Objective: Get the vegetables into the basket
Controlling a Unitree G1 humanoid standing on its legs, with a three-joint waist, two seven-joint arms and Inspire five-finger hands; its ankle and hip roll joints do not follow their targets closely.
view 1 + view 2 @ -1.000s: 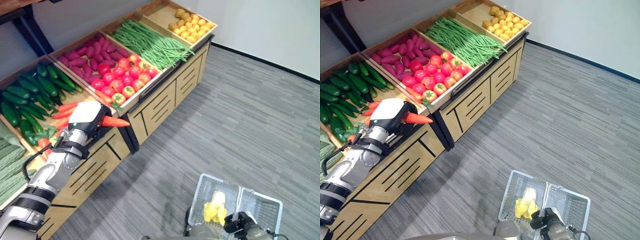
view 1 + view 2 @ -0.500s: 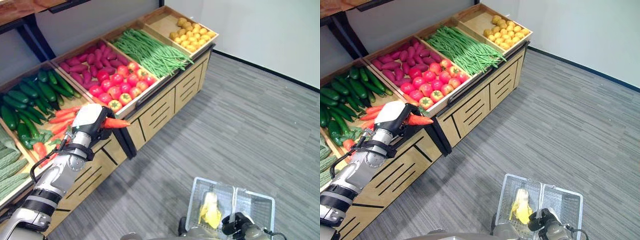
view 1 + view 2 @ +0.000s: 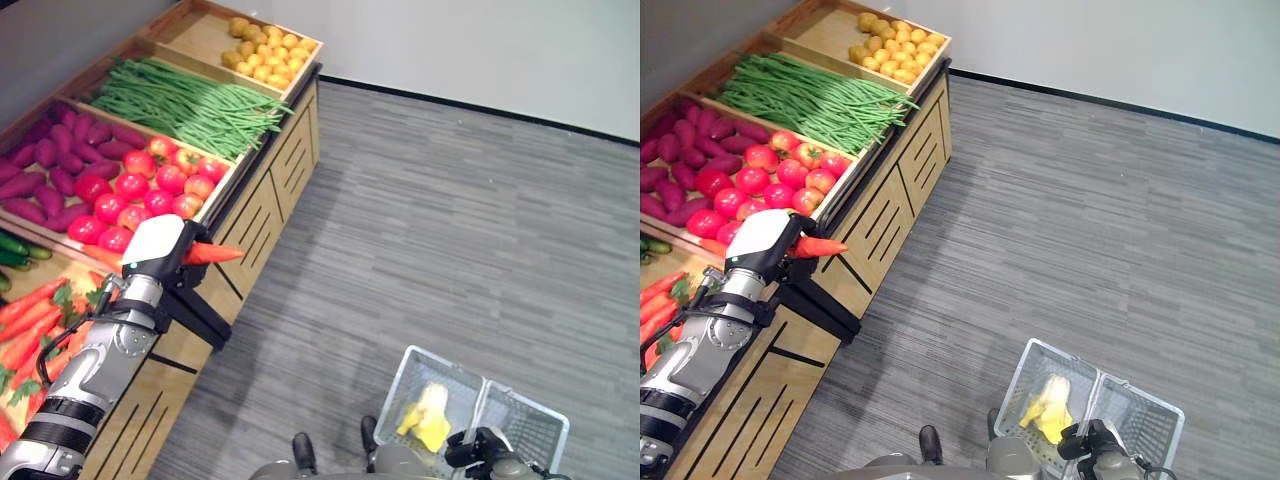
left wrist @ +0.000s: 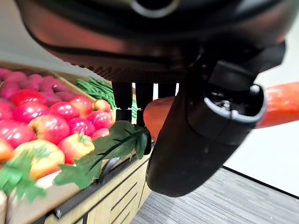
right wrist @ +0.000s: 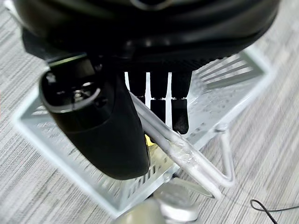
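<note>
The whole view has swung round since a moment ago, so that more grey floor shows and the stand sits further to the left, which reads as the robot turning away from the produce, not the produce shifting; the left robot hand point(image 3: 155, 245) keeps its fingers and thumb curled round the carrot point(image 3: 212, 253), now out past the front edge of the bench point(image 3: 262, 190) beside the tomatoes point(image 3: 150, 190). The carrot lies roughly level, its thick end with the green leaves point(image 4: 105, 154) inside the grip and its pointed tip sticking out over the floor, toward the robot's right. The basket point(image 3: 455, 385) hangs well apart from it, low on the right, its wire handle point(image 5: 175, 144) hooked in the curled fingers of the right robot hand point(image 5: 100, 123), with something yellow point(image 3: 428, 418) already lying inside. So the carrot has to cross from left to right and downward, and I'd guess tip-first is the easy way into the open top
</note>
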